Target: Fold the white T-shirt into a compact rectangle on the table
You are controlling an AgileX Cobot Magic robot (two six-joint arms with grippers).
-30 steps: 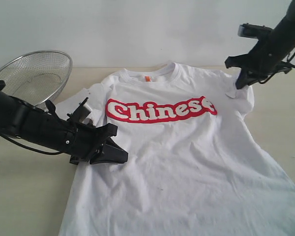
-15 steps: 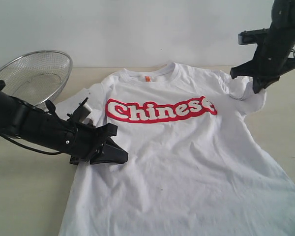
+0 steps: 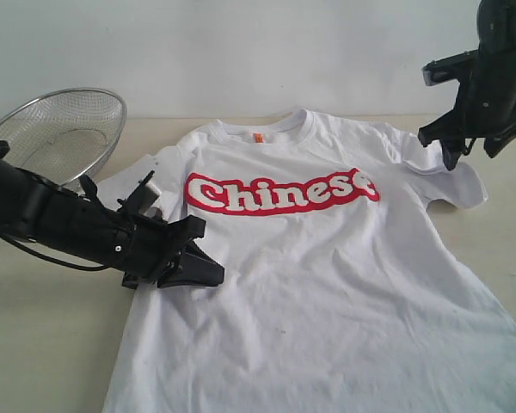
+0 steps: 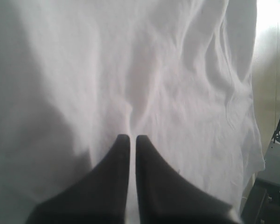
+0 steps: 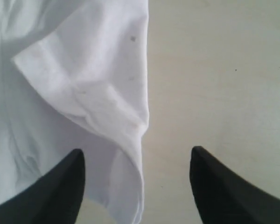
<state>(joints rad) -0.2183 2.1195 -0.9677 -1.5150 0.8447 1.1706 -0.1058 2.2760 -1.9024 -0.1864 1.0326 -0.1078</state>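
The white T-shirt (image 3: 310,275) lies face up on the table (image 3: 34,344), its red "Chinese" lettering (image 3: 279,192) and orange neck tag showing. My left gripper (image 3: 208,272) lies low on the shirt's left side. Its jaws are shut, and a crease of cloth (image 4: 130,93) runs into the tips of the left gripper (image 4: 130,136). My right gripper (image 3: 469,148) hovers open above the right sleeve (image 3: 456,181), which is drawn out but still partly folded over. In the right wrist view the sleeve hem (image 5: 107,107) hangs loose between the wide-open fingers of the right gripper (image 5: 137,150), over the bare table (image 5: 214,70).
A round wire-mesh basket (image 3: 64,133) stands at the back left, close behind the left arm. The left sleeve (image 3: 120,185) pokes out beside that arm. A pale wall runs along the table's far edge. Dark equipment (image 4: 275,186) shows past the shirt's hem.
The right gripper carried the right sleeve outward to the right, then opened and let it go; the sleeve now lies drawn out but still partly folded over. The left arm has not moved.
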